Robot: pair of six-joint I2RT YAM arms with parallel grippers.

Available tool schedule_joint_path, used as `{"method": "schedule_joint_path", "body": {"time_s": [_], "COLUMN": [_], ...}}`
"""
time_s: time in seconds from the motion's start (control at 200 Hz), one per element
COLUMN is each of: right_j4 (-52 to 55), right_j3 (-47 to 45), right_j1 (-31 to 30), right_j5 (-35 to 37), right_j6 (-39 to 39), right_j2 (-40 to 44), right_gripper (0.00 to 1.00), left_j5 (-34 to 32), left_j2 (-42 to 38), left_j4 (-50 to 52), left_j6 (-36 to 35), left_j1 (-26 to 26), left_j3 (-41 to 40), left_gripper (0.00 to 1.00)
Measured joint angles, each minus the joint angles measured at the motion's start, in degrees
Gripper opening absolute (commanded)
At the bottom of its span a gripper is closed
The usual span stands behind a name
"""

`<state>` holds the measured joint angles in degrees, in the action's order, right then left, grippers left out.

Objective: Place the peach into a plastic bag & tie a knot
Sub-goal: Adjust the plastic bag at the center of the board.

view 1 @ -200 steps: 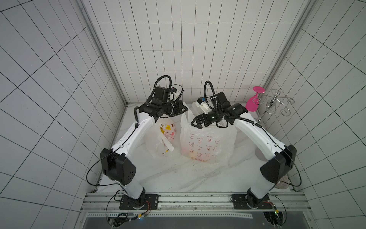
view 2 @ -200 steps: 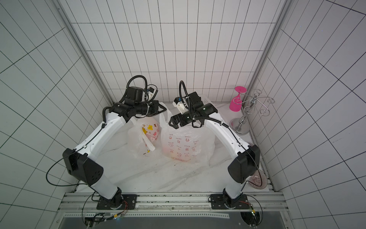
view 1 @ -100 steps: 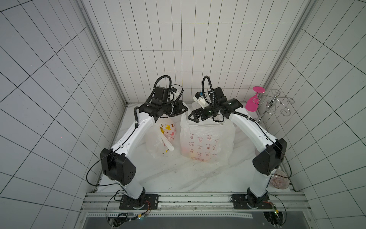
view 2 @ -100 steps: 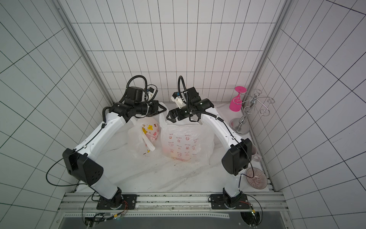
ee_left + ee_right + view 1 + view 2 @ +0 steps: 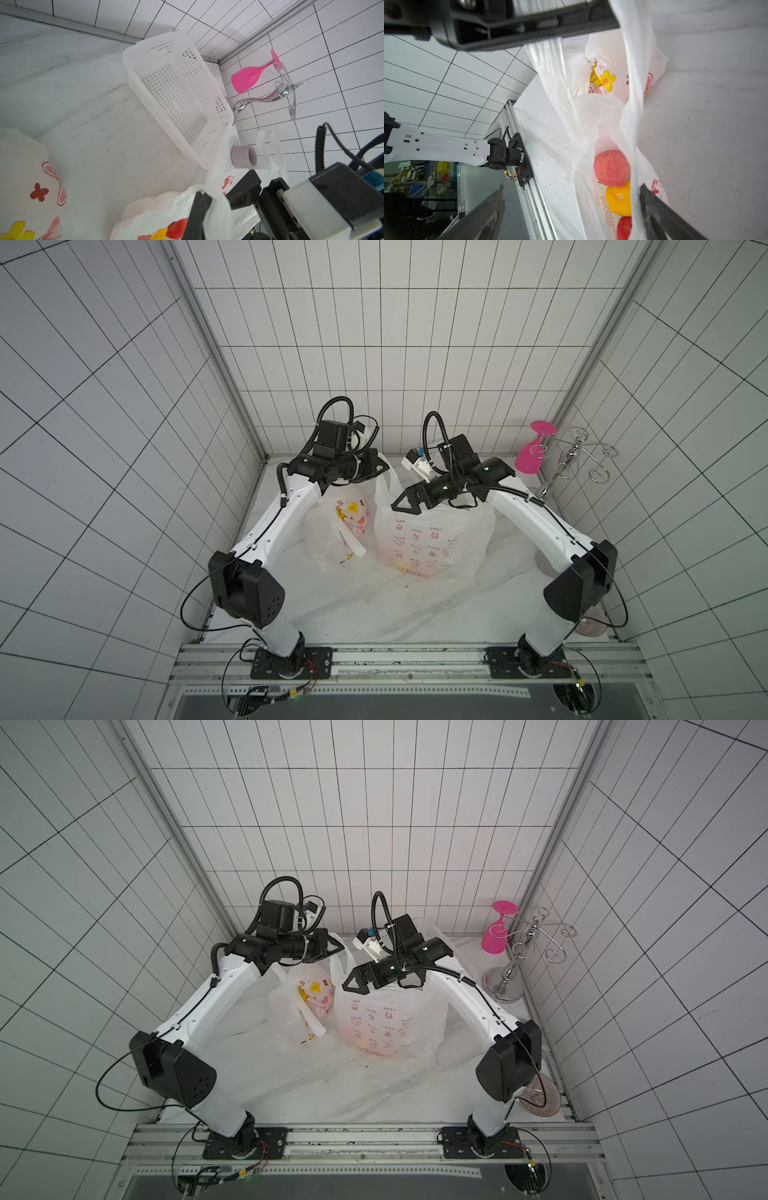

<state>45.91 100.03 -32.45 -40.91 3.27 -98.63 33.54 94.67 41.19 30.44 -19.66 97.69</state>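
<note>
Peach (image 5: 611,168) sits at the bottom of plastic bag (image 5: 432,539) with other fruit | left gripper (image 5: 202,196) clamps a bag handle (image 5: 217,207); right gripper (image 5: 400,506) gapes empty over the mouth | film is thin, limp and slippery: you should grab the free handle (image 5: 268,149) bunched.

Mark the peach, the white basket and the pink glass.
peach (image 5: 611,168), right wrist view, middle of its pink skin.
white basket (image 5: 176,97), left wrist view, on its mesh.
pink glass (image 5: 528,458), in a top view, its bowl.

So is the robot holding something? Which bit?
The left gripper is shut on the plastic bag, pinching a handle at its top. The right gripper is open and holds nothing.
</note>
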Motion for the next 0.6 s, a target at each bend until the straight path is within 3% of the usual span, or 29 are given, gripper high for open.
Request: {"method": "schedule_joint_path", "body": {"time_s": [0.08,0.18,0.365,0.43,0.48,0.6], "right_j4": [0.3,0.3,-3.3,-5.8,-7.3,-9.3], "right_j3": [-0.1,-0.1,-2.4,-5.4,-7.8,-10.0], "right_j1": [-0.7,-2.5,-4.5,-4.5,-4.4,-3.7], "right_j5": [3.8,10.8,18.9,19.4,19.4,16.6], "right_j6": [-0.8,-2.4,-5.5,-6.5,-7.3,-9.9], "right_j2": [-0.2,-0.5,-0.5,0.3,1.1,2.0], "right_gripper": [0.92,0.76,0.31,0.17,0.09,0.0], "left_j5": [0.0,0.2,1.1,1.9,2.9,8.7], "left_j2": [0.0,-0.1,-0.8,-1.1,-1.4,-4.7], "left_j4": [0.0,0.0,0.0,-0.4,-1.5,-11.8], "left_j6": [0.0,0.1,0.2,0.5,1.6,3.5], "left_j1": [0.0,0.0,0.1,0.4,0.8,3.0], "left_j3": [0.0,0.0,0.0,0.0,-0.3,-6.3], "left_gripper": [0.0,0.0,0.07,0.19,0.35,0.65]}}
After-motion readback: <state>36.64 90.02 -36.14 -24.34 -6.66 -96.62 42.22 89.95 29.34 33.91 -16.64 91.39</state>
